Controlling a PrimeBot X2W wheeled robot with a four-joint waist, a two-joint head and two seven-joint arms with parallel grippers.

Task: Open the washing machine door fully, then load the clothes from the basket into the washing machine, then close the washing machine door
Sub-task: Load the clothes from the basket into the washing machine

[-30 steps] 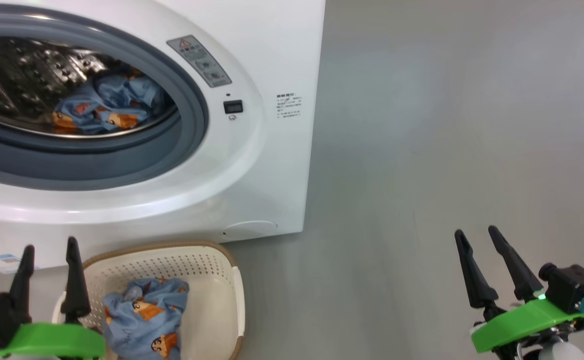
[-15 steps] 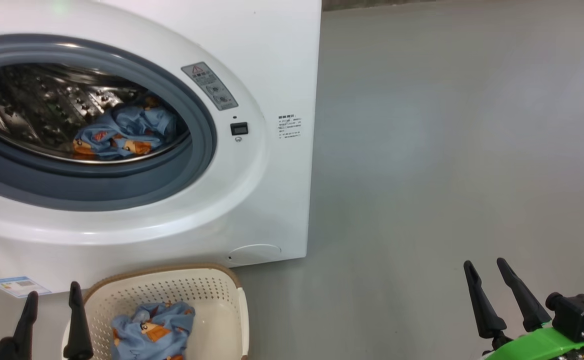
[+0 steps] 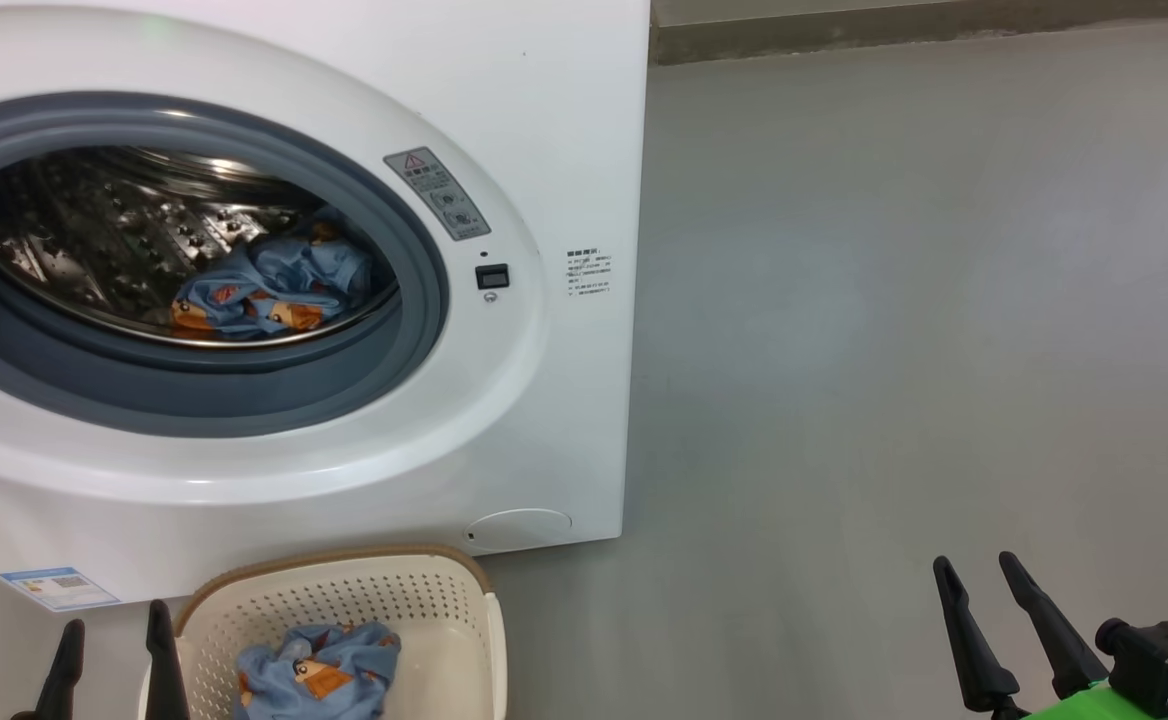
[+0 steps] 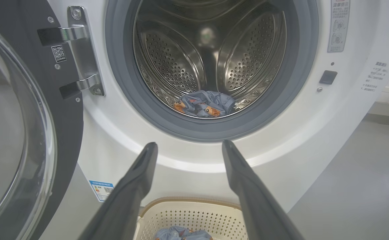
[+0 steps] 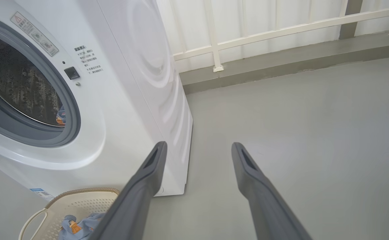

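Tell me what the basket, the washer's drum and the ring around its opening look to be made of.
The basket looks like matte cream plastic: moulded rows of holes, brown rim. The drum is probably stainless steel: mirror-bright, reflective, perforated. The ring seems to be grey rubber: dull, no glare, folded lip.

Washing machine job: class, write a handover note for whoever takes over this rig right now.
Left hand: open, empty, by the basket.
Right hand: open, empty, over bare floor.
Washing machine door: swung open.
Clothes: one piece in the drum, another in the basket before the washing machine.
Done: door opened, one piece loaded.
Left: load the basket piece, close the door.
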